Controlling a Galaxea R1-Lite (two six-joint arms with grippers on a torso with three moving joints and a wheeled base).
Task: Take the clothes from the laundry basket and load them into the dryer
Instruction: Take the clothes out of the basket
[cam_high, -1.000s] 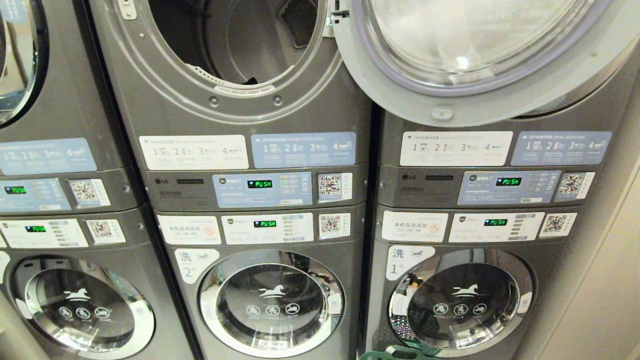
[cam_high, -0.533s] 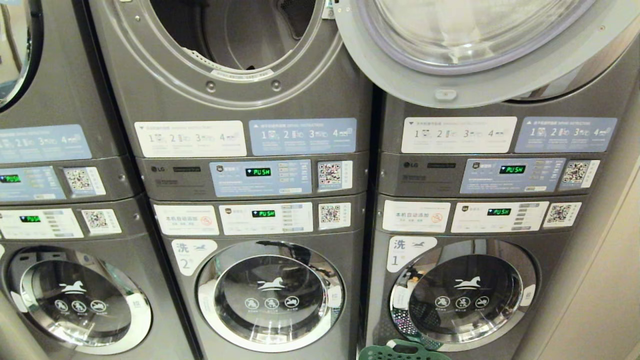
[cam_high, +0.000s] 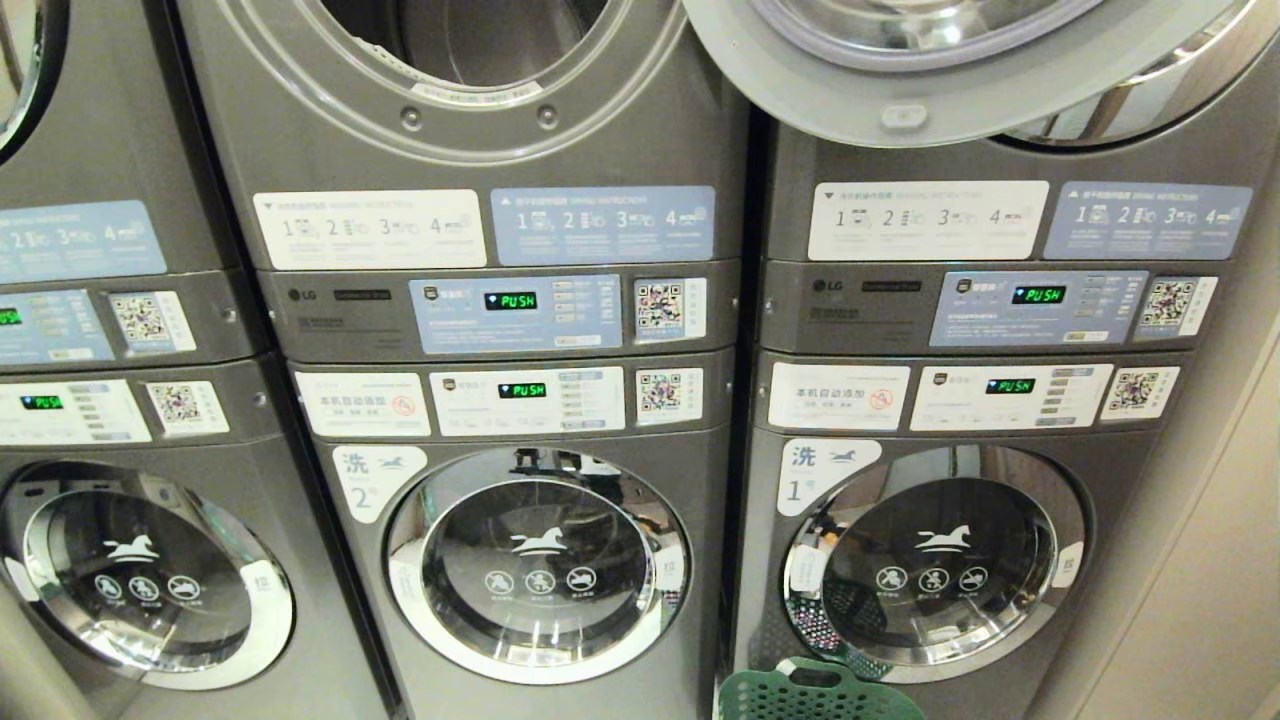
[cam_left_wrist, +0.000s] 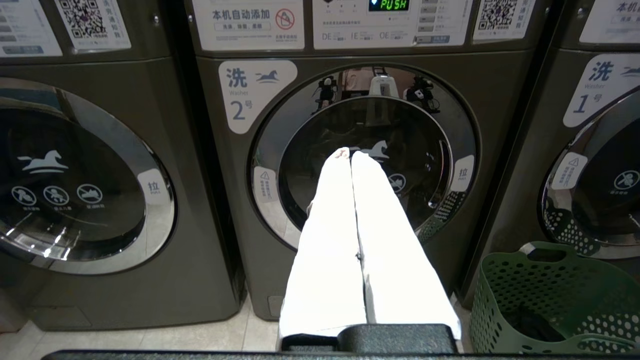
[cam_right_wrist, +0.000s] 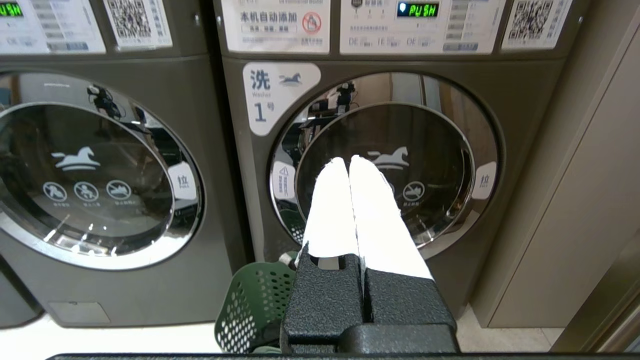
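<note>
Both grippers, left gripper (cam_left_wrist: 350, 155) and right gripper (cam_right_wrist: 348, 161), hang pressed closed and empty. My head view has tilted down: the open dryer (cam_high: 470, 60) slides upward, the green laundry basket (cam_high: 820, 695) rises into frame, so picking comes next. Panels read LG, "PUSH".

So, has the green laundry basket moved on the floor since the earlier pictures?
No. The green laundry basket keeps its place under the door of washer 1. More of it shows only because the whole head view has tilted down; the washers shifted up equally.
</note>
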